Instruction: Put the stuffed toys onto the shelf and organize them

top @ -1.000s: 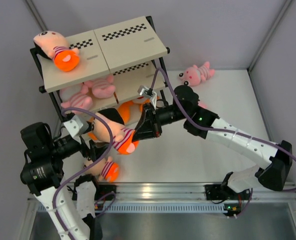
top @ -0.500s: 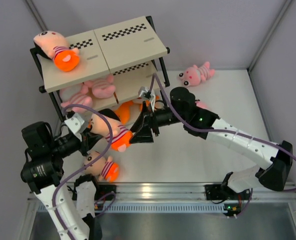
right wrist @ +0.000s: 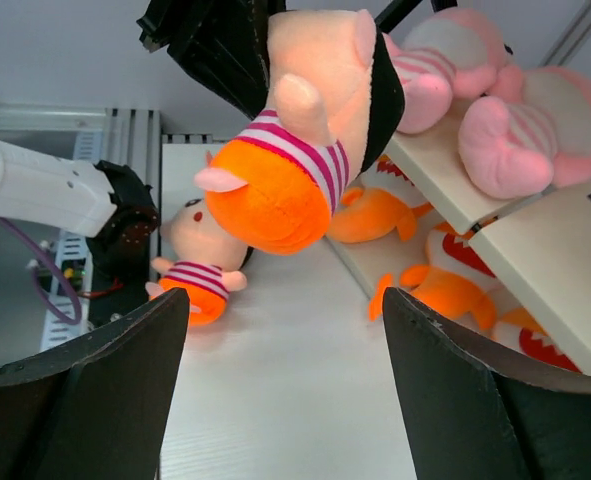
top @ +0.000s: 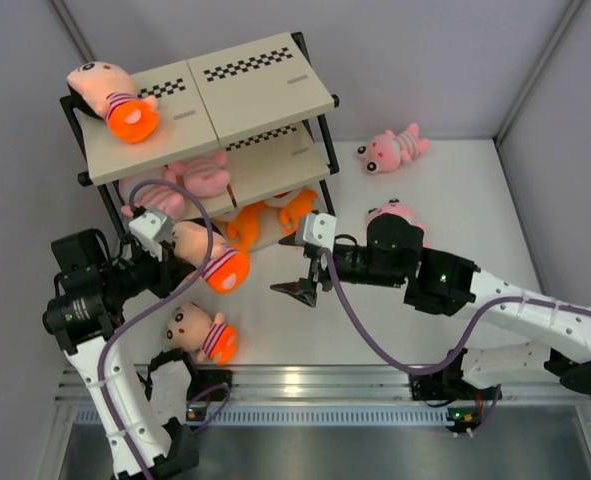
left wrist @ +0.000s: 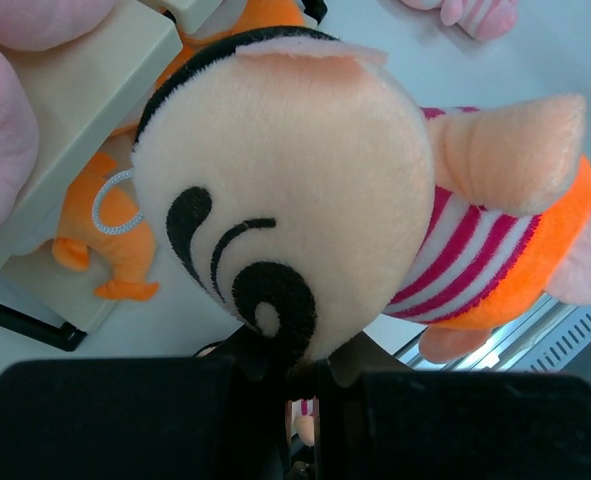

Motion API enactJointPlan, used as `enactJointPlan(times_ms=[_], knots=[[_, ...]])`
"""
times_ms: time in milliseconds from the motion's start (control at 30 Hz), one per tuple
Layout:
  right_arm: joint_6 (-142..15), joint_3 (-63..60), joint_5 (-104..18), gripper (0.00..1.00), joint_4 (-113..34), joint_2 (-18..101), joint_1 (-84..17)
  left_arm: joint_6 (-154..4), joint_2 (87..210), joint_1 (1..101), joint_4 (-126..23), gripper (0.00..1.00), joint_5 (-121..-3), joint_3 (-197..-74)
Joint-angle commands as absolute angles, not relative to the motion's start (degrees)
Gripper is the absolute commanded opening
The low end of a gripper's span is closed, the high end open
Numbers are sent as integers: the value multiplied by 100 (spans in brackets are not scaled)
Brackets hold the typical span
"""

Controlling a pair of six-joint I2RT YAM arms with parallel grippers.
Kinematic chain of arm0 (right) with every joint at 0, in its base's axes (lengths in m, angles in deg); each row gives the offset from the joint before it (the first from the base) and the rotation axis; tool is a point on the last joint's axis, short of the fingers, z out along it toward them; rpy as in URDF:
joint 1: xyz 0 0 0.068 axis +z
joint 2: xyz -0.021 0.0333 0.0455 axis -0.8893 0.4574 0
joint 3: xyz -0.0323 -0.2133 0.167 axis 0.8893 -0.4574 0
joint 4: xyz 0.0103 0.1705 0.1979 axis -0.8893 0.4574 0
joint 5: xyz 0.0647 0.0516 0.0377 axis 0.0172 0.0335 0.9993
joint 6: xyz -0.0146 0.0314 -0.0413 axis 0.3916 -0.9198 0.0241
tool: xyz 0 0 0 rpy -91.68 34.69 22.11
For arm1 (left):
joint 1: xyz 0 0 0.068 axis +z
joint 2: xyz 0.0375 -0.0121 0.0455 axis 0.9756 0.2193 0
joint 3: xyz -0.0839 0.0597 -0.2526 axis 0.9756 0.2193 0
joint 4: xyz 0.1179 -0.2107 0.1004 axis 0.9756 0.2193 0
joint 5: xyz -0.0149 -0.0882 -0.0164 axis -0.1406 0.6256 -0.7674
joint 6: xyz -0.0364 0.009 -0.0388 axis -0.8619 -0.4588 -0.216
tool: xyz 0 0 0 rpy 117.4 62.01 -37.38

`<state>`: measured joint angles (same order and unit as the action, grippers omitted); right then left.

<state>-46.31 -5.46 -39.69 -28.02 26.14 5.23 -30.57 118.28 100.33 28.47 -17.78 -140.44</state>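
A peach-headed doll (top: 213,260) in a striped shirt and orange bottoms hangs above the table in front of the shelf (top: 260,95). My left gripper (top: 178,247) is shut on its head (left wrist: 285,190). My right gripper (top: 299,265) stands open and empty to the doll's right, apart from it, and sees it ahead (right wrist: 305,130). A second doll (top: 115,100) lies on the top board. Pink striped animals (top: 190,178) lie on the middle board and orange fish (top: 265,215) on the bottom one. A third doll (top: 203,332) lies on the table near the left arm's base.
One pink animal (top: 390,148) lies on the table right of the shelf. Another (top: 395,212) shows partly behind the right arm. Grey walls close in the table on the left, back and right. A metal rail (top: 325,378) runs along the near edge.
My right gripper let go of the doll, opened and drew back to the right. My left gripper shut on the doll's head and now holds it alone, slightly further left.
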Motion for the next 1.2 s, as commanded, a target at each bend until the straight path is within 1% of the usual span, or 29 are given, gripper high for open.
enactJointPlan(times_ms=[0, 333, 467, 533, 600, 633, 667, 733, 767, 800, 967, 1000, 1067, 1100, 1133, 1167], knots=[[-3562, -397, -4411, 78, -2980, 2684, 814, -3120, 11680, 10036, 2751, 0, -1784, -14121], [-2875, -133, -4674, 80, -3165, 3449, 1526, -3138, 11715, 10036, 2751, 0, -1749, -14147], [-2910, 33, -5191, 80, -3148, 3800, 1570, -3146, 11724, 10036, 2760, 0, -1626, -14165], [-2901, 43, -5394, 79, -3165, 3994, 1562, -3146, 11706, 10036, 2751, 0, -1600, -14182], [-2927, 121, -5588, 76, -3104, 4143, 1562, -3146, 11706, 10036, 2760, 0, -1600, -14200], [-2971, 183, -5623, 72, -3052, 4187, 1562, -3138, 11689, 10036, 2760, 0, -1608, -14217], [-3067, 305, -5667, 58, -3025, 4231, 1562, -3146, 11697, 10036, 2760, 0, -1626, -14226], [-3147, 350, -5729, 33, -3094, 4276, 1570, -3138, 11689, 10036, 2760, 0, -1661, -14218], [-3217, 333, -5825, 6, -3156, 4249, 1562, -3138, 11689, 10036, 2751, 0, -1687, -14217], [-3244, 315, -5887, 0, -3209, 4214, 1562, -3138, 11689, 10036, 2751, 0, -1722, -14209], [-3437, 113, -6081, 0, -3455, 3959, 1562, -3164, 11583, 10036, 2751, 0, -1951, -14252], [-3481, 104, -6089, 0, -3455, 3846, 1562, -3181, 11540, 10036, 2760, 7, -2021, -14322], [-3639, 156, -6081, 0, -3316, 3731, 1553, -3164, 11452, 10036, 2760, 24, -2223, -14410], [-3692, 218, -6046, 0, -3184, 3705, 1553, -3173, 11434, 10036, 2751, 34, -2276, -14498], [-3745, 279, -6002, 0, -3079, 3696, 1544, -3181, 11425, 10036, 2751, 39, -2390, -14542], [-3832, 384, -5923, 0, -2982, 3687, 1544, -3199, 11416, 10036, 2760, 42, -2425, -14586]])
